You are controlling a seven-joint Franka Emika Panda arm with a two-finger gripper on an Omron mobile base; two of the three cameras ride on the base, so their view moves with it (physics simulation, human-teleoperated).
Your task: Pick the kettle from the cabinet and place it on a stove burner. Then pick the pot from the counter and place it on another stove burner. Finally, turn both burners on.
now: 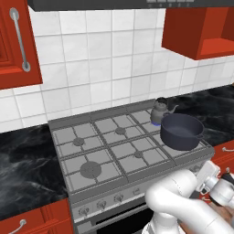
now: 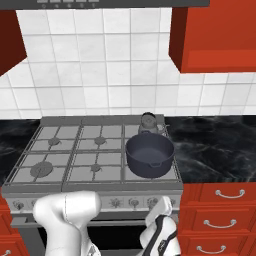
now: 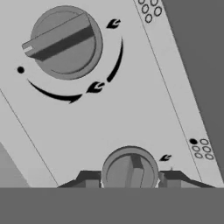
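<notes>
While pressed close to the stove's control panel, tool straddling a round knob, one finger at each side of its raised bar. Cannot tell whether clenched on the knob or merely beside it. A second, larger knob farther along the panel, bar tilted, flame marks around it. Up on the stove, pot resting on the front burner nearest the right-hand bench, kettle on the burner just behind, close beside the pot's rim. Red open-front cabinet above, against the white tiled wall.
</notes>
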